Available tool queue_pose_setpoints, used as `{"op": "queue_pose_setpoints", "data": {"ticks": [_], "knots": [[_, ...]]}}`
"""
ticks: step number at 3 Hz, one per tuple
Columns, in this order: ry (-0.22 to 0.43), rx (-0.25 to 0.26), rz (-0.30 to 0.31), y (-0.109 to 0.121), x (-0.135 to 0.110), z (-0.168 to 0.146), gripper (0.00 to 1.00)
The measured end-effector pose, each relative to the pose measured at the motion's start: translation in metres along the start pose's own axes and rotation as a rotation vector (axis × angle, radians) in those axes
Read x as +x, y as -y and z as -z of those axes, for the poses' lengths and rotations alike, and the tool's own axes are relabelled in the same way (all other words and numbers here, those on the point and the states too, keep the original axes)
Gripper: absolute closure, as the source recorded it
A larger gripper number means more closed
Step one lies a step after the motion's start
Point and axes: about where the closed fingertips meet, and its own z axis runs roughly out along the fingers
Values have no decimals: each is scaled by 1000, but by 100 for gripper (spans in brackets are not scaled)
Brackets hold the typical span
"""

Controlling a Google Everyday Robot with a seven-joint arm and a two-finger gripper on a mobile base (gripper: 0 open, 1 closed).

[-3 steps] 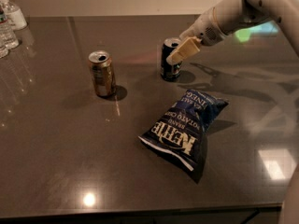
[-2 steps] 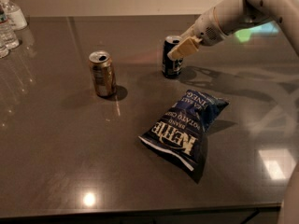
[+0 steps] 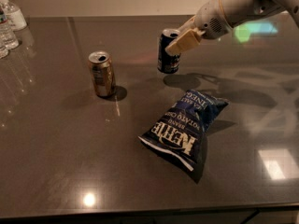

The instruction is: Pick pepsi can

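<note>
A: Looking for the gripper. Hanging where?

B: Hovering over the far right part of the tabletop, reaching in from the upper right on the end of the pale arm.

A: Holding anything?

B: Closing the jaws on the pepsi can, pinching it near the top. Showing one tan finger slanting across the can's front, hiding the other behind it.

A: Resting on the tabletop or hanging clear?

B: Appearing to hang just clear of the surface, though not showing it plainly. Sitting upright in the grip, silver top facing up, throwing a shadow just below and to the right.

A: Seeing anything else nearby?

B: Noting a gold-brown can standing upright well to the left of the pepsi can, with its top opening showing. Spotting a blue Kettle chip bag lying flat nearer the camera, below and slightly right of the gripper, apart from both cans, with its lettering reading upside down.

A: And along the left edge?

B: Catching clear plastic bottles standing at the far left corner, with a pump bottle just behind them. Also catching bright light spots reflecting near the front edge, and a green-blue glow on the tabletop beneath the arm.
</note>
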Motion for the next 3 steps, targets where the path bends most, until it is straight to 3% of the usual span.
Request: {"op": "queue_pose_setpoints", "data": {"ticks": [1, 2, 3], "knots": [[-6, -23, 37, -11, -30, 20, 100], [-12, -13, 101, -13, -75, 57, 100], [-7, -6, 107, -12, -79, 61, 100]]}}
